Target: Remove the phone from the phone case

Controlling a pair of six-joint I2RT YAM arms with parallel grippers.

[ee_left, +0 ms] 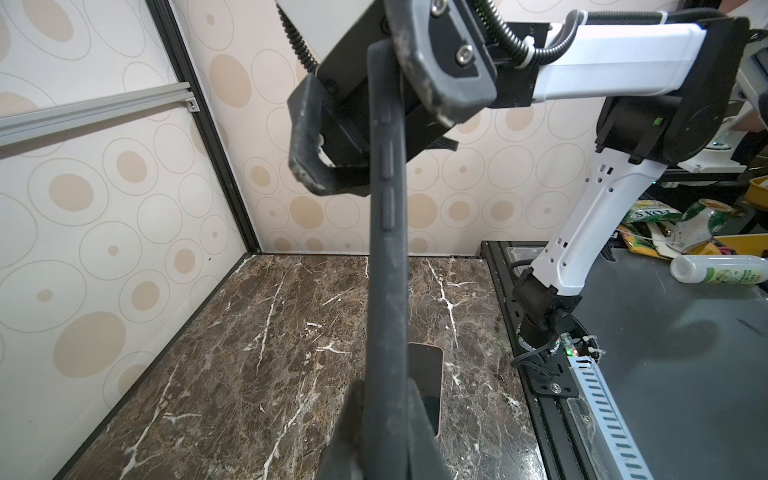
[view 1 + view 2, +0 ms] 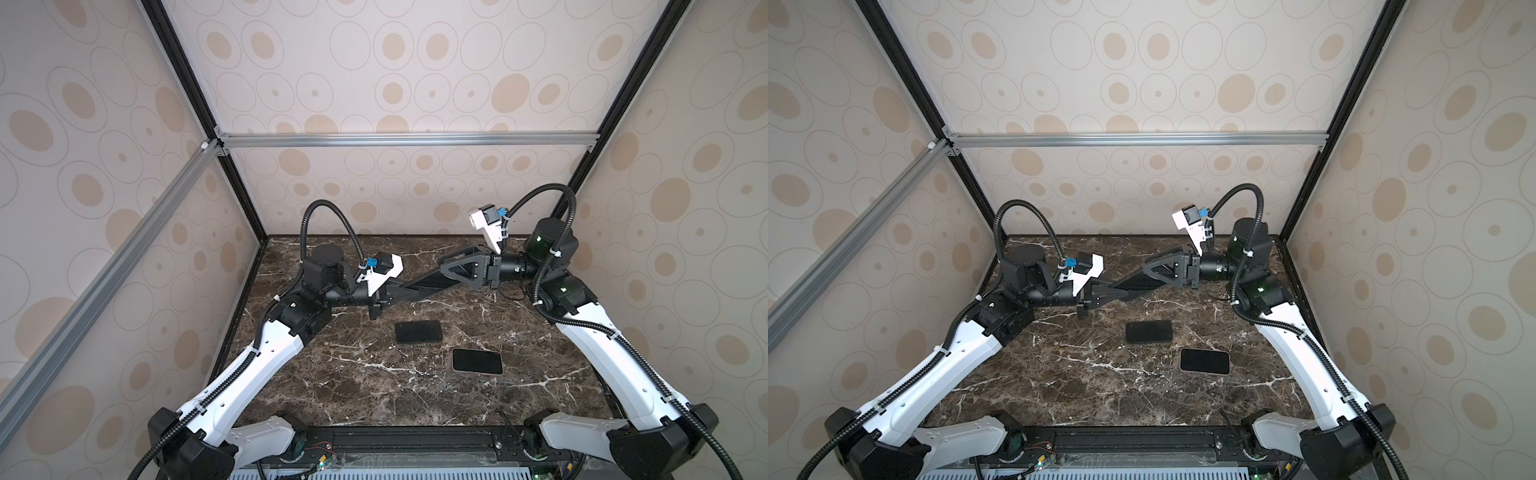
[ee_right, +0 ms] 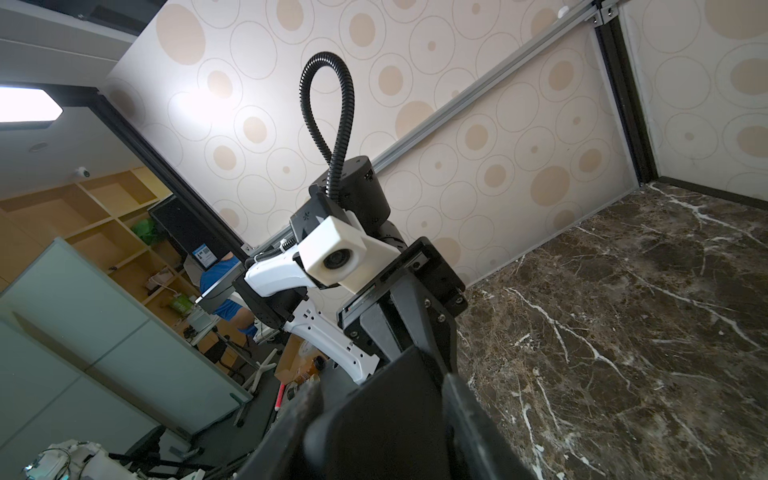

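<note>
Okay, you've got a dark marble table with white veins, boxed by beige dotted walls on a black-and-silver frame. Count: two arms, two grippers, two flat dark rectangles lying down, one phone case in the air.

Nearest you, lower right of centre in both top views, lies the pink-rimmed phone. Just behind it, not touching, is a black slab; phone or case, you can't tell. Farther back the phone case hangs between the left gripper, pinched narrow on one end, and the right gripper, opening around the other.

Only the left wrist view shows its side buttons. Only the wrist views show clutter outside.
</note>
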